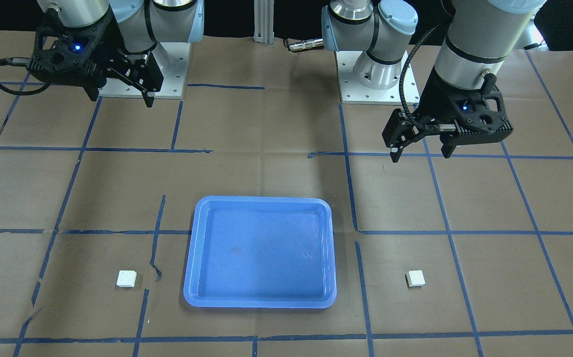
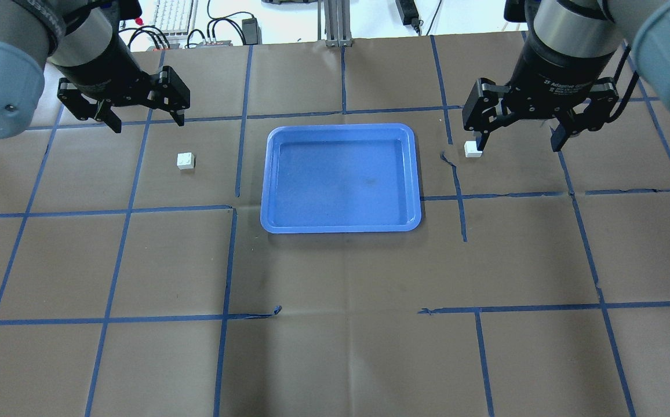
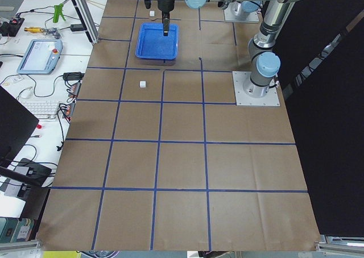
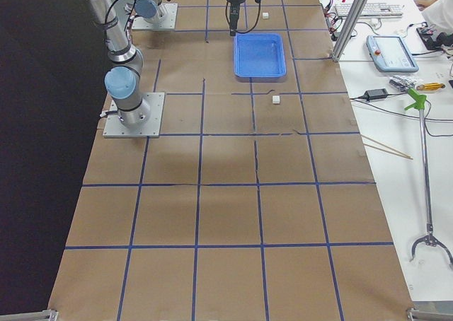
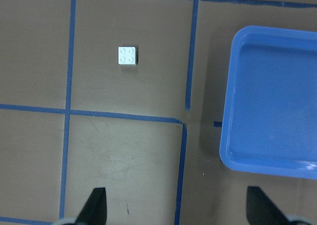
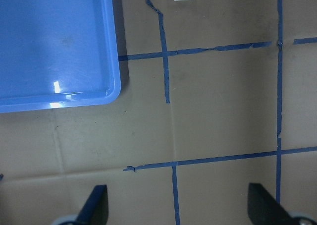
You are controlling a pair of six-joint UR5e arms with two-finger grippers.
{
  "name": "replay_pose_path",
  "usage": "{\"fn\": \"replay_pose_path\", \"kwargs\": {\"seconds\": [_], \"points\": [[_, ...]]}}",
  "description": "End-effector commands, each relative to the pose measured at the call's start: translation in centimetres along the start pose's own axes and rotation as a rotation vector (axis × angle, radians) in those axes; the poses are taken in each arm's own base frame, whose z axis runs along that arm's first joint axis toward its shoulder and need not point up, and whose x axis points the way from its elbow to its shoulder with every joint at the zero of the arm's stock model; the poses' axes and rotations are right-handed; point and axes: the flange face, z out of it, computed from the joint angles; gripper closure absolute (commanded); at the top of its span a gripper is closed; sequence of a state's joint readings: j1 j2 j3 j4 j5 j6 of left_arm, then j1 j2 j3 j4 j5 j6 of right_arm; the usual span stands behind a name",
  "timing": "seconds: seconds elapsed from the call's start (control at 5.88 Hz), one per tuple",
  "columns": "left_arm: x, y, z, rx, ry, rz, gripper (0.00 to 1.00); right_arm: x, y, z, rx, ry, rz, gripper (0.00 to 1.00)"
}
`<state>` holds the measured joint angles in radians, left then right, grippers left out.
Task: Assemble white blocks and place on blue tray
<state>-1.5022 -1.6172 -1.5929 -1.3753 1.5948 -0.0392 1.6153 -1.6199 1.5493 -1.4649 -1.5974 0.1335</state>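
My left pincer and right pincer hang open, empty, a white brick ahead of each. Landing off-centre, I could shove so small a brick aside.

One tray. Two blocks in the overhead view: one block at the tray's 9 o'clock, the other block at its 3 o'clock. Two arms, each with one gripper: left gripper, right gripper.

The blue tray is lying toward the table's far edge, between the left white block and the right white block, touching neither.
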Motion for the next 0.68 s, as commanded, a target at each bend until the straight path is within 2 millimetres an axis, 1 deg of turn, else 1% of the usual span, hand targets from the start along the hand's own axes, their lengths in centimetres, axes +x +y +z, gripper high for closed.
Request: {"fn": "replay_pose_path", "kwargs": {"seconds": [0.0, 0.17, 0.34, 0.51], "points": [[-3.0, -3.7, 4.5, -0.020, -0.005, -0.023, 0.00, 0.0, 0.0, 0.1, -0.002, -0.003, 0.000, 0.00], [-3.0, -6.2, 8.6, -0.025, -0.005, -0.007, 0.00, 0.0, -0.1, 0.1, -0.002, -0.002, 0.000, 0.00], [-3.0, -8.9, 14.6, 0.040, -0.007, 0.074, 0.00, -0.1, -0.1, 0.1, -0.001, -0.005, 0.001, 0.00], [-2.9, -10.8, 19.3, 0.016, -0.007, 0.086, 0.00, 0.0, -0.1, 0.1, -0.002, -0.003, 0.001, 0.00]]}}
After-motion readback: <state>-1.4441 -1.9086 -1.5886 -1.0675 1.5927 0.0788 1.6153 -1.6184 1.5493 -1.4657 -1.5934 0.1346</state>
